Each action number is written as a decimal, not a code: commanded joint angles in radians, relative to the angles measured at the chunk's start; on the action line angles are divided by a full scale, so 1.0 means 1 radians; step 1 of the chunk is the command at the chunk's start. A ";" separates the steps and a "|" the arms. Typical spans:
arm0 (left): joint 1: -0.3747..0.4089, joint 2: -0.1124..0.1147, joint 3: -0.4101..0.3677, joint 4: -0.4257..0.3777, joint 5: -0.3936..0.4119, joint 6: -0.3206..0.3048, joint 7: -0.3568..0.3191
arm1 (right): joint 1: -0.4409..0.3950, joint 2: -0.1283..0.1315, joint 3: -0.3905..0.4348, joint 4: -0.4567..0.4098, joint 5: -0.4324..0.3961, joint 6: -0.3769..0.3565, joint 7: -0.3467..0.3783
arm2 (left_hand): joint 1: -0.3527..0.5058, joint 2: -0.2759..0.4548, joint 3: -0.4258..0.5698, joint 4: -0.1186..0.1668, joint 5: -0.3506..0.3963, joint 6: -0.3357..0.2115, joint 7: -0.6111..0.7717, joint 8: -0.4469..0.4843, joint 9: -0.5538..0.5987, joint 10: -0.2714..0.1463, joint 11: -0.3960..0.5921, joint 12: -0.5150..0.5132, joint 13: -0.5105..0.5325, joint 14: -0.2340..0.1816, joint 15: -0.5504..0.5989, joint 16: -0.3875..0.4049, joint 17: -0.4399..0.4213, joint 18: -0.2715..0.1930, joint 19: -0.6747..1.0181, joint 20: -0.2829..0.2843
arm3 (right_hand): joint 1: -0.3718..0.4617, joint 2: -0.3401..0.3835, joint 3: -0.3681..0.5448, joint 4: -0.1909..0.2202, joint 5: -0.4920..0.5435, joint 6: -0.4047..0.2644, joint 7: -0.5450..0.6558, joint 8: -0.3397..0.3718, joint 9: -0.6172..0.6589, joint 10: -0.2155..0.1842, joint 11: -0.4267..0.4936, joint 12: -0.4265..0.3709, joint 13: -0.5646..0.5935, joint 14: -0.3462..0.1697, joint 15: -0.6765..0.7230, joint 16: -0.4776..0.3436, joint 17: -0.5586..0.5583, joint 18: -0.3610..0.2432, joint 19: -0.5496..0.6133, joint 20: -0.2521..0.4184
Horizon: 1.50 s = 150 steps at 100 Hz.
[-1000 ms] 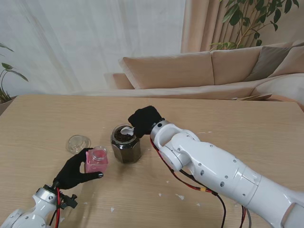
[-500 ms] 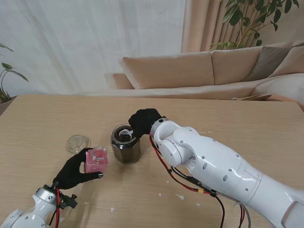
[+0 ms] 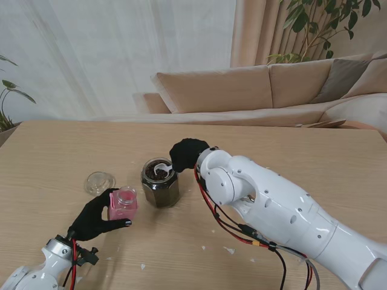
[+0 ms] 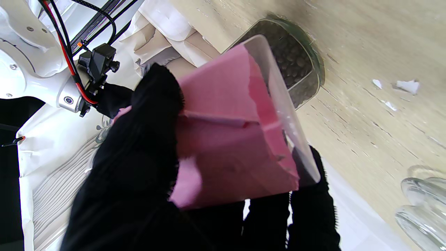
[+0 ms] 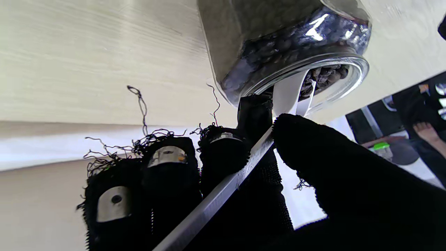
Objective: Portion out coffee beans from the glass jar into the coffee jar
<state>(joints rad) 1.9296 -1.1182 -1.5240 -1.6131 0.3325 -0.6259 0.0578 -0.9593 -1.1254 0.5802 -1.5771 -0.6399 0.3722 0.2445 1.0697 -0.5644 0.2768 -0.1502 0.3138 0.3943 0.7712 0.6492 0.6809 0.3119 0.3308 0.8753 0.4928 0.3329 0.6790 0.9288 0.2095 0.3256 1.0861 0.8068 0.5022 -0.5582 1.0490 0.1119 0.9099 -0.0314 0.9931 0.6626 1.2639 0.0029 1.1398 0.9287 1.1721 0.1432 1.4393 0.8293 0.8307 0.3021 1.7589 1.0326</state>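
Right hand point(image 3: 186, 153): black-gloved, sitting at the far right rim of the glass jar point(image 3: 160, 183), fingers closed on the thin handle of a white spoon point(image 3: 161, 170). In the right wrist view the handle point(image 5: 223, 193) is running between thumb and fingers point(image 5: 223, 153), and the white bowl point(image 5: 291, 94) is dipping into the jar's mouth point(image 5: 327, 75) among the coffee beans.

Glass jar: faceted, clear, standing upright on the wooden table point(image 3: 290, 151), lid off, holding dark coffee beans point(image 3: 158, 174) nearly up to the rim. This item is serving as the landmark for all entries here.

Left hand point(image 3: 95, 217): black-gloved, hovering to the left of the glass jar and nearer to me, wrapping its fingers around the coffee jar point(image 3: 123, 203). The left wrist view is showing the thumb point(image 4: 153, 115) pressing one pink side and other fingers point(image 4: 313, 195) bracing the opposite side.

Coffee jar: small, clear-walled with pink covering point(image 4: 226, 139), held upright above the table just beside the glass jar on its left, close but not touching, mouth open. Contents cannot be made out.

Glass lid point(image 3: 100, 182): round, clear, lying flat on the table to the left of the glass jar, beyond the coffee jar.

Small white scraps point(image 3: 229, 249): scattered on the table to the right of the glass jar and nearer to me.
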 commanded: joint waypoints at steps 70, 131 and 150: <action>-0.005 -0.002 0.032 -0.010 -0.077 0.028 -0.048 | -0.123 -0.020 0.124 -0.069 0.116 0.028 -0.073 | 0.186 0.170 0.255 0.053 0.059 -0.174 0.190 0.095 0.075 -0.113 0.141 0.055 -0.019 -0.012 0.009 -0.001 -0.002 -0.018 0.014 0.023 | 0.051 -0.026 0.085 0.011 0.051 0.001 0.066 -0.017 0.081 -0.085 0.107 0.014 0.048 0.017 0.039 0.002 0.026 0.044 0.168 -0.007; -0.028 -0.005 0.076 -0.031 -0.090 0.092 -0.046 | -0.256 0.002 0.224 -0.254 0.049 0.023 -0.086 | 0.186 0.173 0.254 0.052 0.056 -0.174 0.195 0.093 0.073 -0.112 0.145 0.054 -0.016 -0.010 0.013 0.003 0.002 -0.017 0.017 0.024 | 0.060 -0.029 0.078 0.002 0.051 0.008 0.067 -0.016 0.077 -0.078 0.114 0.015 0.044 0.023 0.048 0.003 0.026 0.054 0.169 -0.003; -0.035 -0.006 0.087 -0.037 -0.106 0.113 -0.050 | -0.269 0.008 0.219 -0.278 0.019 -0.003 -0.077 | 0.188 0.173 0.254 0.053 0.057 -0.172 0.196 0.093 0.072 -0.110 0.146 0.054 -0.017 -0.008 0.015 0.002 0.003 -0.015 0.019 0.025 | 0.064 -0.022 0.063 -0.002 0.047 0.003 0.067 -0.011 0.071 -0.083 0.120 0.020 0.040 0.016 0.049 0.004 0.026 0.054 0.169 -0.002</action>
<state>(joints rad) 1.8944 -1.1159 -1.4421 -1.6378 0.2308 -0.5191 0.0235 -1.2213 -1.1171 0.8080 -1.8412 -0.6169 0.3793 0.1474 1.0697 -0.5645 0.2828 -0.1502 0.3138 0.3943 0.7712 0.6492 0.6805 0.3119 0.3308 0.8753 0.4925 0.3329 0.6790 0.9288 0.2077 0.3256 1.0858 0.8068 0.5021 -0.5745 1.0580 0.1090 0.9154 -0.0100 1.0130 0.6532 1.2652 0.0029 1.1436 0.9288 1.1784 0.1475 1.4541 0.8293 0.8419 0.3267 1.7687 1.0289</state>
